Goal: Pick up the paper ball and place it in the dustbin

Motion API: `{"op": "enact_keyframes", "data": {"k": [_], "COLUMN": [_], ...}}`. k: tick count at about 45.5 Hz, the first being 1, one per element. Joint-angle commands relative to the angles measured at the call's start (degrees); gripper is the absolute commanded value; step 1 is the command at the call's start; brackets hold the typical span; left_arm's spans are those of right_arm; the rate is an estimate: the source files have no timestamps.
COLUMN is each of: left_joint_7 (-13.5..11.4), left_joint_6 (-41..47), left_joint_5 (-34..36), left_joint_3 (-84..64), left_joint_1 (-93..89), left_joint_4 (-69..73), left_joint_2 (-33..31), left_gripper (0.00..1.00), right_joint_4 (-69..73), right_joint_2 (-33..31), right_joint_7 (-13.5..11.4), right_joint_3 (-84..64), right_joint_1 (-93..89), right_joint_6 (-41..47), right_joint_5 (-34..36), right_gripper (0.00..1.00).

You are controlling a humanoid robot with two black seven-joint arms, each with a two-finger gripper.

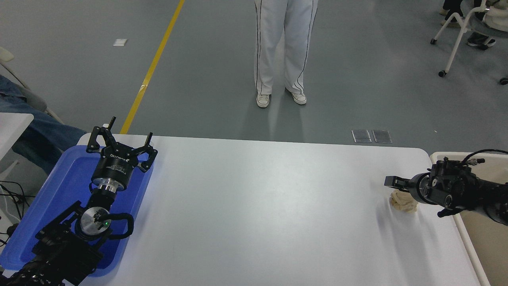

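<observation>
The paper ball, a crumpled beige wad, is near the table's right edge, directly under my right gripper. The right arm comes in from the right edge over the dustbin and points left. The gripper's body hides the top of the ball, and I cannot tell whether it grips the ball or only hovers over it. The dustbin, cream-beige with a thick rim, stands against the table's right side, just right of the ball. My left gripper is open and parked over a blue tray at the lower left.
The shallow blue tray lies at the table's left edge under the left arm. A person in white trousers stands beyond the far edge. A chair stands at the top right.
</observation>
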Motion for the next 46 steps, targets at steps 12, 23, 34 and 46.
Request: {"op": "enact_keyframes", "data": {"k": [12, 23, 34, 46], "left_joint_7": [0.0, 0.0, 0.0, 0.0], "left_joint_6": [0.0, 0.0, 0.0, 0.0], "left_joint_5": [0.0, 0.0, 0.0, 0.0], "left_joint_3": [0.0, 0.0, 0.0, 0.0], "left_joint_1": [0.1, 0.0, 0.1, 0.1], "left_joint_4": [0.0, -0.1, 0.0, -0.1], "left_joint_2": [0.0, 0.0, 0.0, 0.0], "left_gripper": [1.0, 1.0, 1.0, 1.0], "right_joint_4": [-0.2, -0.2, 0.5, 4.1], "right_joint_2": [0.6, 0.8, 0.8, 0.2], "right_joint_7": [0.0, 0.0, 0.0, 0.0], "right_joint_3": [0.2, 0.2, 0.4, 0.7], "right_joint_1": [-1.1, -1.6, -2.1, -1.5], "right_joint_6": [-1.3, -1.4, -0.8, 0.6], "right_joint_5": [-1.4, -1.4, -0.9, 0.1], "right_gripper": [0.93, 0.88, 0.36, 0.0]}}
